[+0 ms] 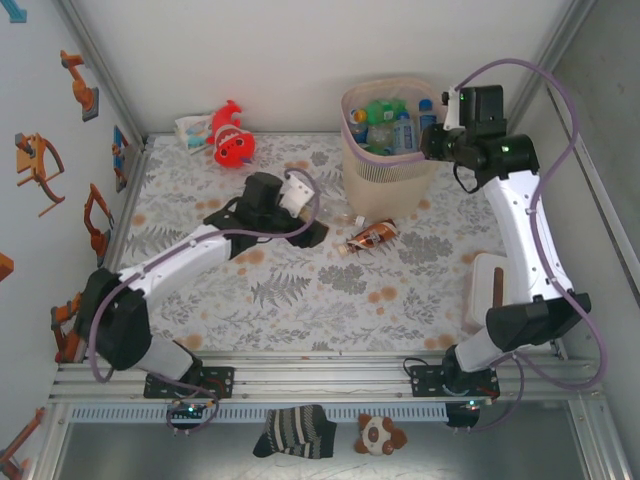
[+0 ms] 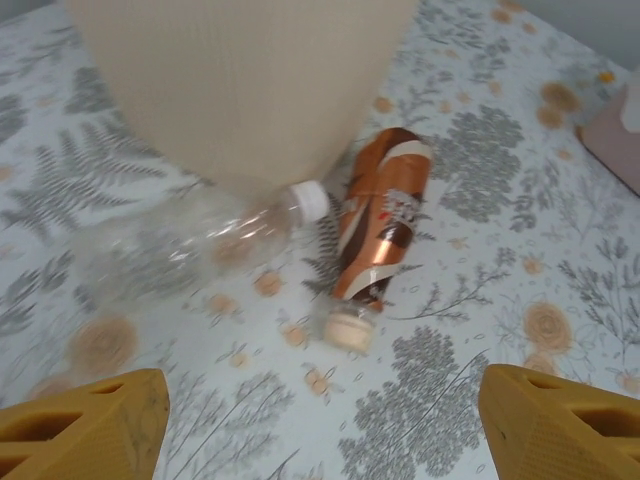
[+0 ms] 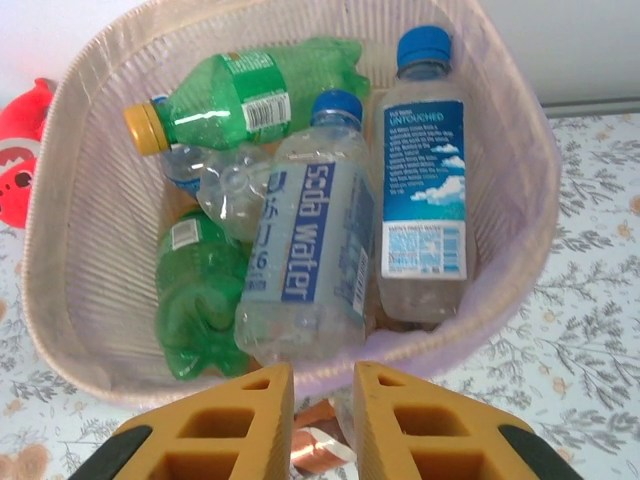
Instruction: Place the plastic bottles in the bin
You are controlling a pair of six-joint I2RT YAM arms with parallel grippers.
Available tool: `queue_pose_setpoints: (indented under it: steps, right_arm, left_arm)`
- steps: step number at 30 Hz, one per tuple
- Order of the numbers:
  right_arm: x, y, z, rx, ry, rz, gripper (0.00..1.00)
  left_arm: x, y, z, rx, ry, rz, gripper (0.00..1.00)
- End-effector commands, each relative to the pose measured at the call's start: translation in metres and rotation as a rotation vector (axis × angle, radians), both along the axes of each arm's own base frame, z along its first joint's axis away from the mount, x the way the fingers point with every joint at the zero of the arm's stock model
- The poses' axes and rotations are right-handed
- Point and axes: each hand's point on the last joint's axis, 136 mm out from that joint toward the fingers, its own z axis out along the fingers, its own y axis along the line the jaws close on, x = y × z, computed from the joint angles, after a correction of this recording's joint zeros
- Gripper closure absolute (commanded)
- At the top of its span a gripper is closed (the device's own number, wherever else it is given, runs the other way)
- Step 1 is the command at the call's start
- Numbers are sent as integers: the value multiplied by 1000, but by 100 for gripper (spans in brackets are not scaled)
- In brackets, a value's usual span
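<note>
Nearest, under the front rail, hang a striped sock (image 1: 293, 431) and a small brown-and-white plush (image 1: 380, 434). On the flowered table (image 1: 300, 300), at its right edge, lies a pale flat box (image 1: 490, 290).

The left gripper (image 2: 320, 420) hovers well above the middle of the table, its fingers wide apart with nothing between them. Just ahead of it two plastic bottles lie on their sides. One is a clear bottle (image 2: 200, 245) against the foot of the bin (image 1: 390, 170). The other is a brown bottle (image 2: 380, 225) just beside its white cap.

The right gripper (image 3: 322, 415) hangs at the near rim of the bin, fingers slightly apart and holding nothing. Inside the bin are a green bottle (image 3: 250, 95) with a yellow cap, a soda water bottle (image 3: 305, 250), a blue-labelled bottle (image 3: 425, 190), a second green one (image 3: 200, 300) and a crumpled clear one (image 3: 225, 185).

Far left, near the back wall, lies a red fish plush (image 1: 230, 135).
</note>
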Motion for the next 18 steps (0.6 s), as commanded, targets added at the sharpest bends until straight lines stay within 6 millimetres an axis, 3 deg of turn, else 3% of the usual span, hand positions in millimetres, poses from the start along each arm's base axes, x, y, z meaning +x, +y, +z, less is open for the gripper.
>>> queue_pose_setpoints:
  steps: [1, 10, 18]
  right_arm:
    - [-12, -9, 17, -6, -60, -36, 78]
    - [-40, -23, 32, -41, -94, -62, 77]
    - [-48, -26, 39, -42, -110, -66, 77]
  left_arm:
    - [-17, -30, -16, 77, -29, -193, 20]
    - [9, -79, -51, 122, -99, -240, 20]
    - [34, -114, -77, 146, -192, -223, 18]
